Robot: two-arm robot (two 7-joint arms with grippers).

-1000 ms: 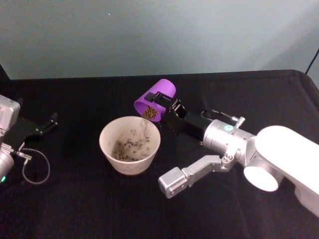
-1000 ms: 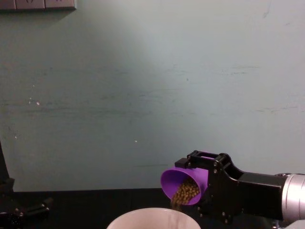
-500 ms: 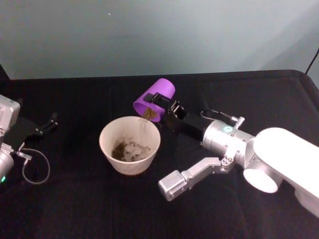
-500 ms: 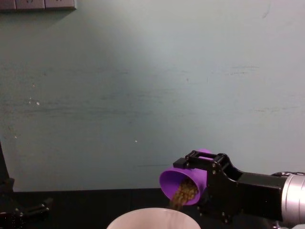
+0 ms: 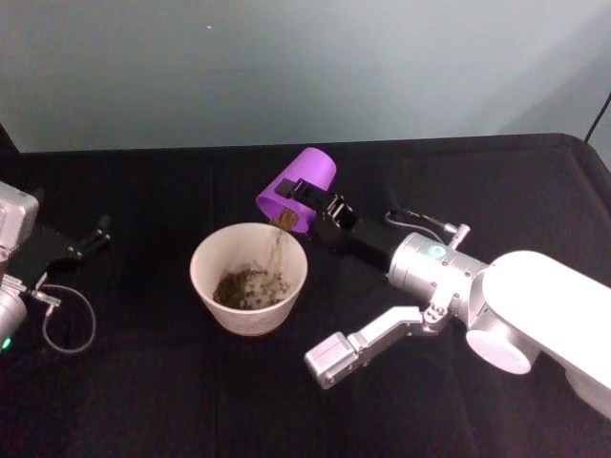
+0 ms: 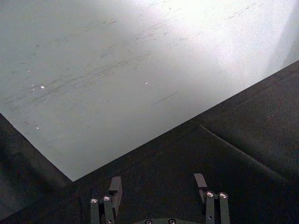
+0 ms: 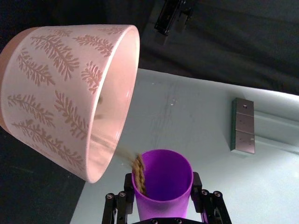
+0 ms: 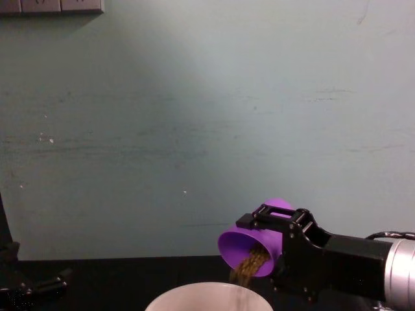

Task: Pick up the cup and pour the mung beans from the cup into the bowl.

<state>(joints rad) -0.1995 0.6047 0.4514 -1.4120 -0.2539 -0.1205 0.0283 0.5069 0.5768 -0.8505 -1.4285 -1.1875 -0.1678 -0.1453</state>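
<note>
My right gripper [image 5: 307,197] is shut on the purple cup [image 5: 300,187], holding it tipped over the far right rim of the bowl [image 5: 242,321]. A thin stream of mung beans [image 5: 277,240] falls from the cup's lip onto the heap in the bowl. In the chest view the cup [image 8: 246,240] pours mung beans [image 8: 249,265] down toward the bowl's rim [image 8: 194,289]. The right wrist view shows the cup [image 7: 164,181] between the fingers and the bowl [image 7: 56,84], its wall patterned with fern leaves. My left gripper [image 6: 158,185] rests open at the table's far left.
The black-clothed table [image 5: 143,401] has free room in front of and behind the bowl. A looped cable [image 5: 69,324] lies by the left arm. A forearm link [image 5: 355,345] of the right arm hangs low, right of the bowl. A pale wall rises behind.
The cup has tipped a little further, its base rising. Beans keep streaming out and the heap in the bowl has grown. The left arm has not moved.
</note>
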